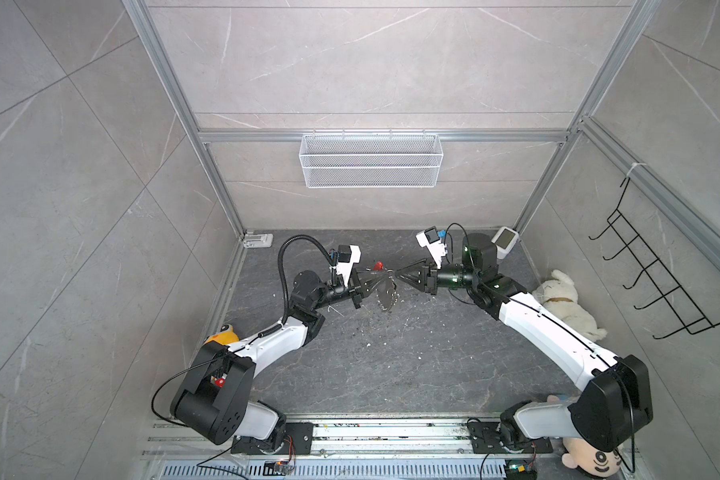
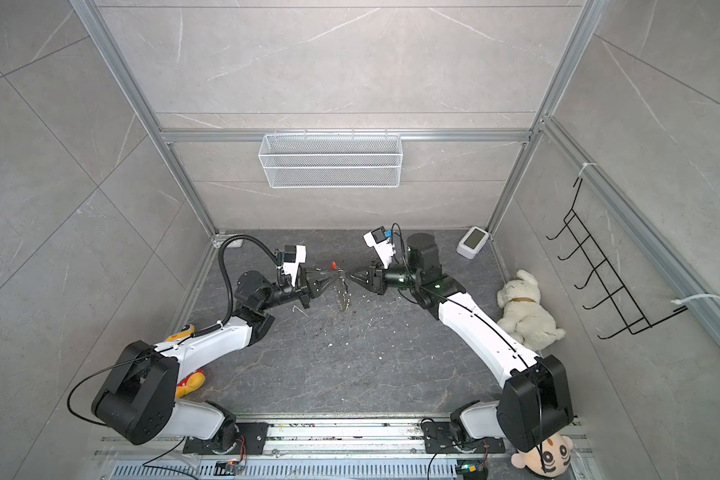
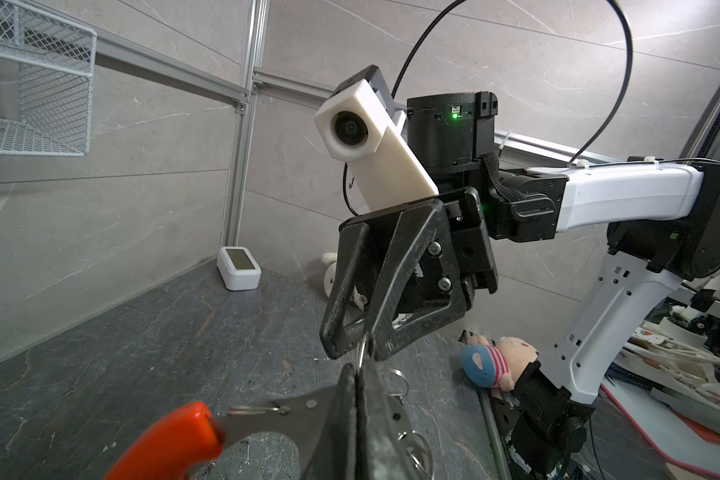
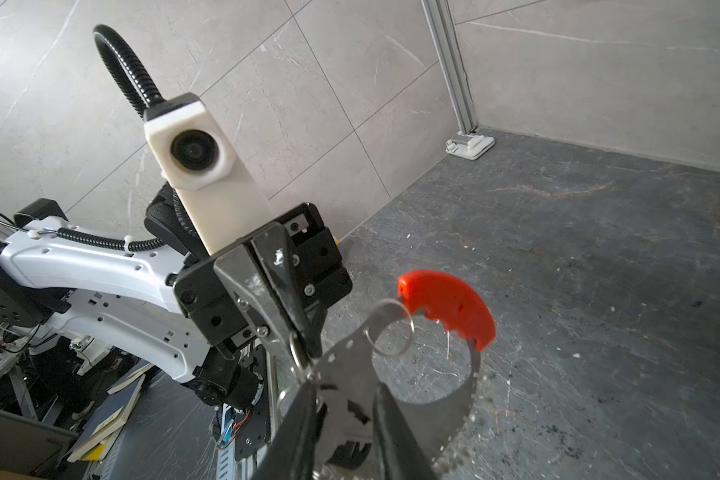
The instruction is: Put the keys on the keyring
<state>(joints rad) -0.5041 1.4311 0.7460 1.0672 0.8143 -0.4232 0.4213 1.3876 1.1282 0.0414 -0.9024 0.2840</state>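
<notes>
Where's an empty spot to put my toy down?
Biggest bare patch: the table between the left arm, right arm and front rail. Crowded: around the keyring, where the left end effector and right end effector meet, and beside the plush dog.

No legible text (nothing readable).

You see the keyring [image 4: 346, 357] in bare silver metal, its curved bar [image 4: 449, 305] bright orange-red. The left gripper [image 4: 304, 355] and right gripper [image 3: 364, 345] are black. Your tabletop [image 1: 391, 365] is dark grey stone with pale veins and white flecks. The plush dog [image 1: 566, 303] is cream with a tan collar. The mesh basket [image 1: 371, 166] is white. The doll [image 3: 495, 365] shows blue and pink-and-white stripes.
</notes>
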